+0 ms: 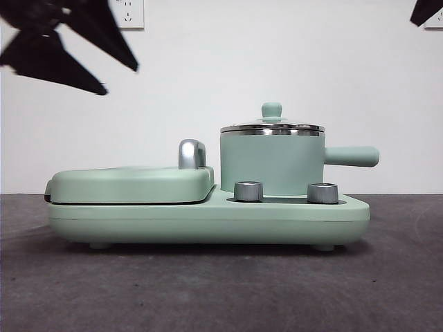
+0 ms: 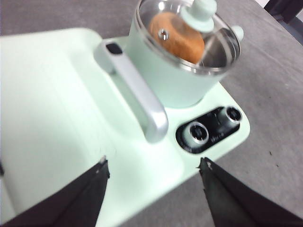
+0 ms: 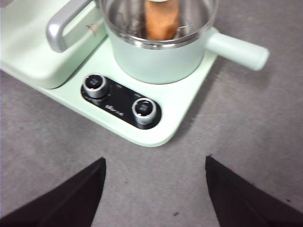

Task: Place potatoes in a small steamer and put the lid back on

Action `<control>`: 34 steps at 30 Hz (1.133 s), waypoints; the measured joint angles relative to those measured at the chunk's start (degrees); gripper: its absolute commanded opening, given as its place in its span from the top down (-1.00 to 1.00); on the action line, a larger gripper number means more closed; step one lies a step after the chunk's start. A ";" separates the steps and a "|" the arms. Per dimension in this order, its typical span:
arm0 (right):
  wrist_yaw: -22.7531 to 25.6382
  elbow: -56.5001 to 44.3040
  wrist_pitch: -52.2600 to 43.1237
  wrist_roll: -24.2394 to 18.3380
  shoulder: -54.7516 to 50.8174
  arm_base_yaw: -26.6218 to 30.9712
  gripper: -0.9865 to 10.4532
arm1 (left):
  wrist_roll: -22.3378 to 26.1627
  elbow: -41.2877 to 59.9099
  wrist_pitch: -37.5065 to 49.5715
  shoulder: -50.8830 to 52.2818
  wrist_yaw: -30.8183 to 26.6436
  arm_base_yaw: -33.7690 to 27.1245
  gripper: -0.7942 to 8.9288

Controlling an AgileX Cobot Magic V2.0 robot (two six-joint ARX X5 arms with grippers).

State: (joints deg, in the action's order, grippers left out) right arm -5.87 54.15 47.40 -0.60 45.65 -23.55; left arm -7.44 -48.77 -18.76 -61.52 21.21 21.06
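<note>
Nearest the front edge of the grey table (image 1: 221,290), the mint-green cooker base (image 1: 208,221) stands on small feet, with two steel dials (image 1: 248,191) set in a black panel at its front right corner. On the base's left part lies the flat griddle cover (image 1: 131,184), shut, with a silver handle (image 1: 192,153) rising at its inner edge, just beside the pot. Behind the dials, on the right part of the base, stands the small steamer (image 1: 271,164), its straight side handle (image 1: 351,156) pointing out past the right edge of the base. The lid (image 1: 272,127) sits level on the steamer's steel rim, knob up, and through its glass the orange-brown potato (image 2: 176,38) shows inside the pot. Neither gripper touches anything: the left gripper (image 2: 154,165) hangs above the cover and the base's front edge with jaws spread wide and empty, and the right gripper (image 3: 156,163) hangs over bare table before the dial corner, jaws likewise apart.
</note>
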 measured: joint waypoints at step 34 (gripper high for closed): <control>-3.02 0.00 -1.40 -0.15 3.08 0.00 0.78 | -3.52 7.56 -7.91 16.48 -0.37 -0.52 0.82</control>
State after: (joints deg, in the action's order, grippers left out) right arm -8.88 54.15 46.00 -0.75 48.73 -23.55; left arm -10.96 -41.21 -26.68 -45.04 20.84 20.53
